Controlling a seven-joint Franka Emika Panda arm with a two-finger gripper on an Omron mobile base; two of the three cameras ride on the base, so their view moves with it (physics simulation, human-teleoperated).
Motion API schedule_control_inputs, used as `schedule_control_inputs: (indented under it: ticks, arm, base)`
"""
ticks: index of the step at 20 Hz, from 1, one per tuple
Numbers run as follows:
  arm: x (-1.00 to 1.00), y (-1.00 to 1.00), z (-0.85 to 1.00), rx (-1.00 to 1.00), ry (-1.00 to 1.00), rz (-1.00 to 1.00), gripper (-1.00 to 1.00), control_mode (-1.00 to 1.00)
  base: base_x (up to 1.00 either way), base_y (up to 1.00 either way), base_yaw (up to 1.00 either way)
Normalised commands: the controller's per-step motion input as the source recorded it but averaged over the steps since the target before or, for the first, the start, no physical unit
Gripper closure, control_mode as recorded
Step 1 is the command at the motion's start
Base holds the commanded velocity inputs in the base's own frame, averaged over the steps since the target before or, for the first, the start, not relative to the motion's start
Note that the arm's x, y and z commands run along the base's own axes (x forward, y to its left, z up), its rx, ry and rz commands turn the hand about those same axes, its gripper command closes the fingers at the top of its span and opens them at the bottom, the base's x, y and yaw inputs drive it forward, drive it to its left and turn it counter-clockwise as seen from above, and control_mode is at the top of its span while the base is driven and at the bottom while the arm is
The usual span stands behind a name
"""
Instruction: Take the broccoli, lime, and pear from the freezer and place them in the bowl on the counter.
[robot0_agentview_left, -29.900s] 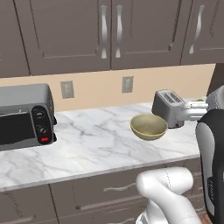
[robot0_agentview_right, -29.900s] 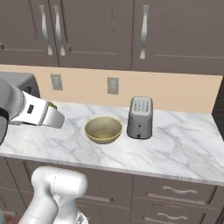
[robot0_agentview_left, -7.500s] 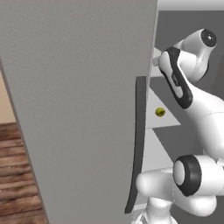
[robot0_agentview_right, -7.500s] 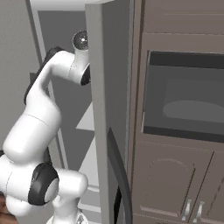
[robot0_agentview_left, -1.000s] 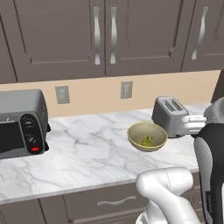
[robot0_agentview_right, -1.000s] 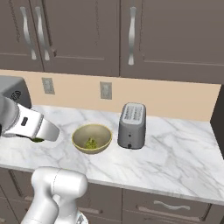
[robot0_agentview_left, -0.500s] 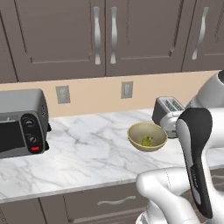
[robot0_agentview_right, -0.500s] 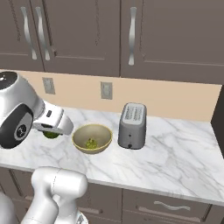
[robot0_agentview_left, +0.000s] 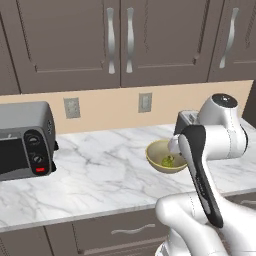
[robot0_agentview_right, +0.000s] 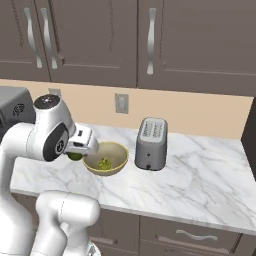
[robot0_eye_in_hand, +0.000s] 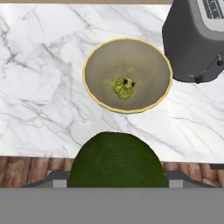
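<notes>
One bowl (robot0_eye_in_hand: 127, 74) — one broccoli (robot0_eye_in_hand: 124, 88) — one lime (robot0_eye_in_hand: 117, 160).

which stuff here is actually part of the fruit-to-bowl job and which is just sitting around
Part of the job:
- bowl on the counter
- broccoli, already lying in the bowl
- dark green round fruit, probably the lime, held in the gripper just short of the bowl

Just sitting around:
- toaster beside the bowl
- toaster oven at the far end
- wall cabinets

Counter (robot0_eye_in_hand: 43, 87): white marble look, grey veins, smooth, slight sheen. Bowl (robot0_eye_in_hand: 148, 65): matt olive-tan, smooth inside, yellowish rim. Broccoli (robot0_eye_in_hand: 124, 88): rough, bumpy, yellow-green. Lime (robot0_eye_in_hand: 116, 162): dark green, finely pitted matt skin. Toaster (robot0_agentview_right: 151, 137): brushed grey metal. Cabinets (robot0_agentview_left: 75, 45): dark brown wood, satin; metal handles.
</notes>
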Motion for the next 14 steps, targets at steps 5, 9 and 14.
schedule_control_inputs:
  ticks: [5,9,14]
  arm:
    - [0.59,-0.04,-0.31,0.01,0.05,0.08,1.00,-1.00]
    - [0.59,-0.05,-0.15,0.01,0.02,0.09,1.00,-1.00]
    - [0.47,0.00,-0.48,0.00,0.01,0.03,1.00,-1.00]
  base:
    - [0.00,0.00,0.00]
    - [0.00,0.00,0.00]
    - [0.00,0.00,0.00]
